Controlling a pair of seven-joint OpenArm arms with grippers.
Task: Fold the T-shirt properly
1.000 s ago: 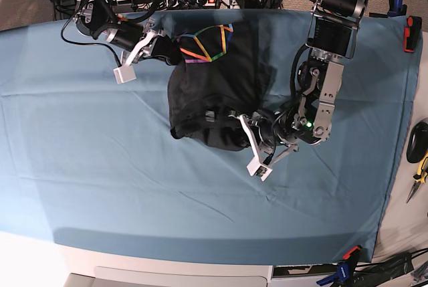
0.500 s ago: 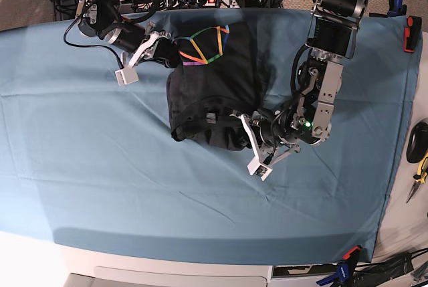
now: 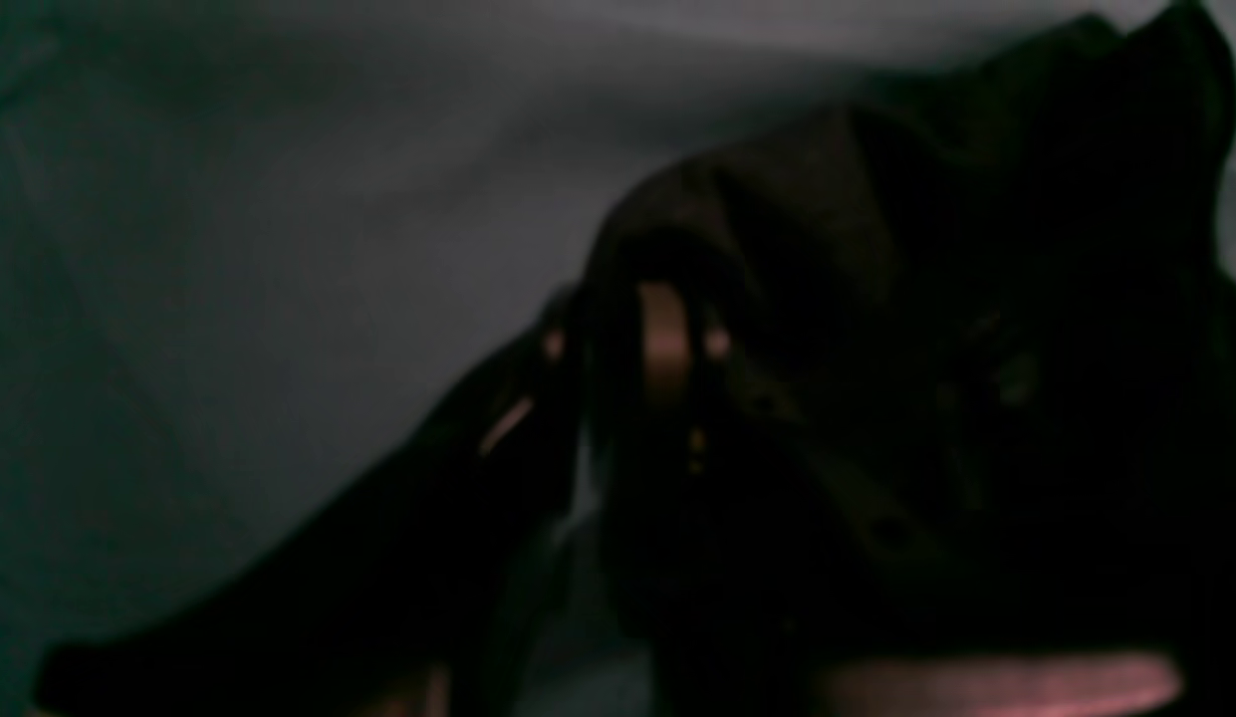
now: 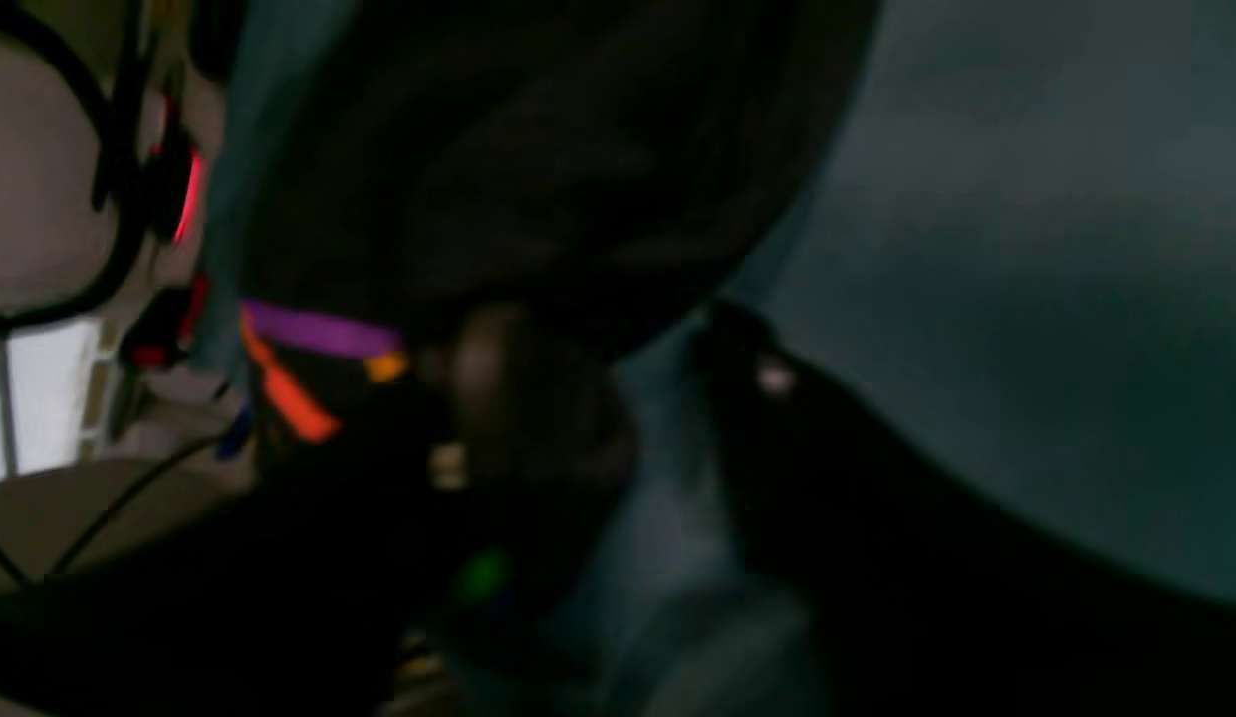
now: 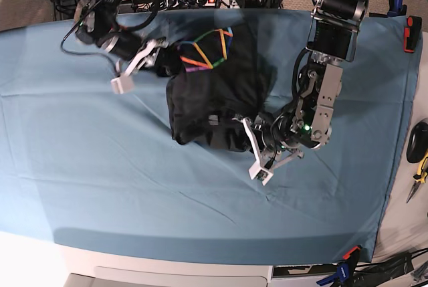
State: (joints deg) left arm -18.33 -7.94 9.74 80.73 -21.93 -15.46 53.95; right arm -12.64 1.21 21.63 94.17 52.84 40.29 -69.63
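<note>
Blue cloth (image 5: 100, 166): T-shirt (image 5: 214, 93) between fingers (image 5: 257, 166)

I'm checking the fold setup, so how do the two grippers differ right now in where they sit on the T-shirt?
The right gripper sits at the T-shirt's far edge beside the rainbow print; the left gripper sits at its plain black near edge. The right gripper's fingers spread wide; the left gripper's gap looks narrower. Both reach in well above the blue table cloth.

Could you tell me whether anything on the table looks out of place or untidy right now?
Yes. The black T-shirt lies bunched in an uneven heap on the blue table cloth rather than flat, with part of its rainbow print turned up at the far edge.
</note>
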